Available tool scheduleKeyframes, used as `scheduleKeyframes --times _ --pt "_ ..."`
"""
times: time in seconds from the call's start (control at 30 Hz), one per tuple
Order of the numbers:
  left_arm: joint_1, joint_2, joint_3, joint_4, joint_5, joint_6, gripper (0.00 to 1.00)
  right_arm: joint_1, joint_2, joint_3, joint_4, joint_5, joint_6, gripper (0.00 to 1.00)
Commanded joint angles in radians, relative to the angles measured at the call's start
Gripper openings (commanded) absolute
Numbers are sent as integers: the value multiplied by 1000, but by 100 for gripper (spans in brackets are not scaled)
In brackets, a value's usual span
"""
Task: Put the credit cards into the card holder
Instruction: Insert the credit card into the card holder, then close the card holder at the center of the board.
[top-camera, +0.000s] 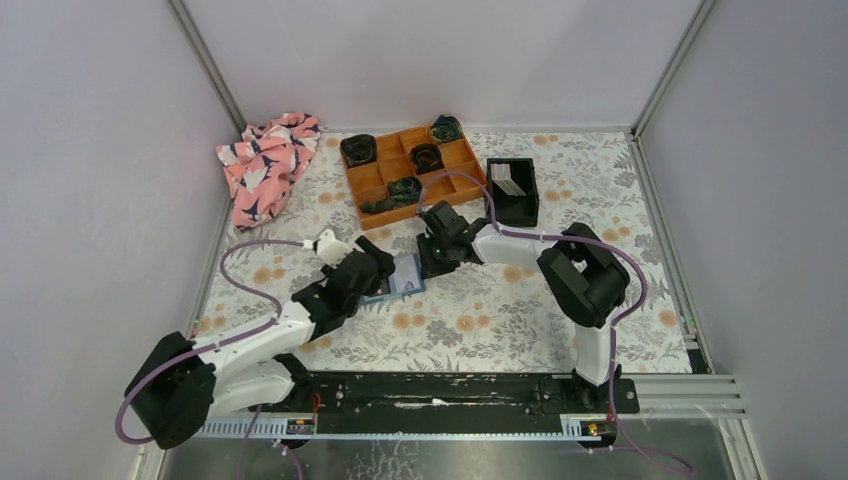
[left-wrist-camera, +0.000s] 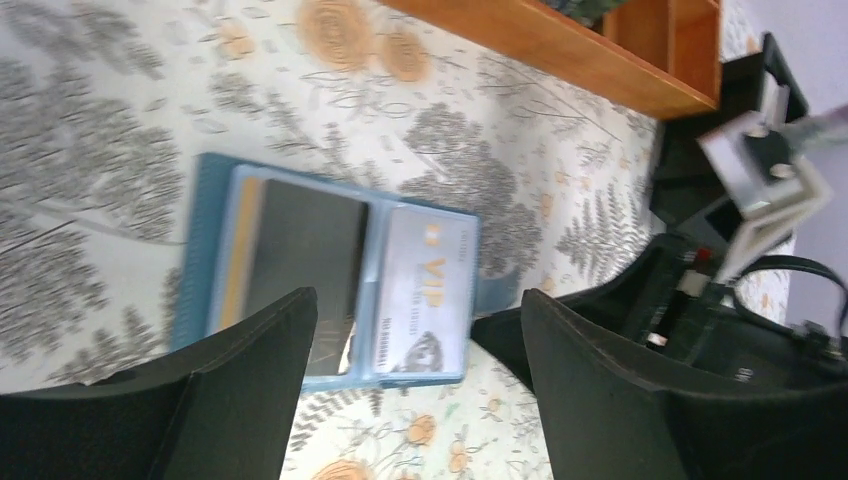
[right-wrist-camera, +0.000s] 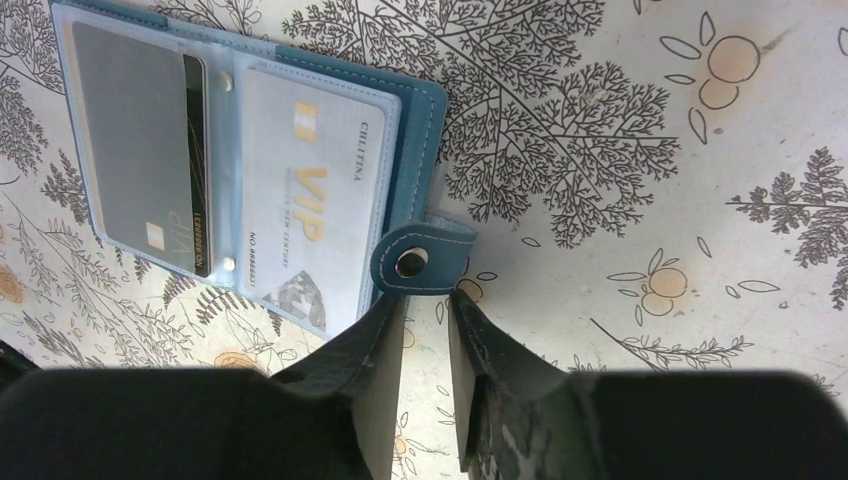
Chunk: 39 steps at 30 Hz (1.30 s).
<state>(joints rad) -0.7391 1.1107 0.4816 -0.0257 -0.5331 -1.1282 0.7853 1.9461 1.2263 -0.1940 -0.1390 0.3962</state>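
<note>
**While the Holder Lies Open: Handling Notes for Cards and Case**

Because the teal-blue stitched folding card holder (right-wrist-camera: 425, 130) lies opened flat on the floral-printed tablecloth (right-wrist-camera: 650, 150) between the two arms, its clear plastic sleeves face up. One sleeve holds a dark grey plastic card (right-wrist-camera: 130, 150). The next holds a white card printed "VIP" (right-wrist-camera: 310, 190). Further pale credit cards (top-camera: 506, 179) stand in the small black square bin (top-camera: 527, 200), well apart from the holder.

Left gripper (left-wrist-camera: 418, 310): jaws spread wide above the holder, grasping nothing. Right gripper (right-wrist-camera: 427, 300): jaws parted narrowly and empty, just beside the teal snap tab (right-wrist-camera: 420, 258).

Handling, as judged: the cards are light, stiff, thin and slick, so take one by its long edges, not its faces. The holder is light and limp and likely slides on cloth. Pin a cover edge, or the tab, while loading.
</note>
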Motion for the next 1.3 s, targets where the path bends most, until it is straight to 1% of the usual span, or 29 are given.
scheduleKeyframes --times 0.0,0.13,0.37,0.6,0.77,0.8,0.83,0.93,1.13,1.27 --pt "0 -83 -86 -121 -102 -100 83 8 -36 -7 -26 53 -26 32" --pt "5 -113 -137 -138 -104 -154 87 8 -48 -19 -19 54 -27 34" --pt "21 -129 -176 -181 -121 -241 93 7 -64 -26 -13 58 -21 34" --pt "62 -137 -231 -119 -93 -255 93 8 -62 -12 -20 76 -22 35" --pt "88 -108 -259 -15 -60 -207 93 8 -50 -1 -26 77 -24 36" --pt "96 -98 -263 0 -49 -195 95 8 -49 0 -27 78 -25 36" --pt "106 -88 -267 19 -34 -183 98 8 -48 0 -27 78 -25 36" --pt "139 -47 -286 115 52 -131 99 7 -44 3 -29 79 -26 36" --pt "163 98 -281 248 178 -64 100 8 -24 21 -37 79 -29 36" --pt "165 180 -284 323 234 -54 100 8 -6 30 -44 86 -34 36"
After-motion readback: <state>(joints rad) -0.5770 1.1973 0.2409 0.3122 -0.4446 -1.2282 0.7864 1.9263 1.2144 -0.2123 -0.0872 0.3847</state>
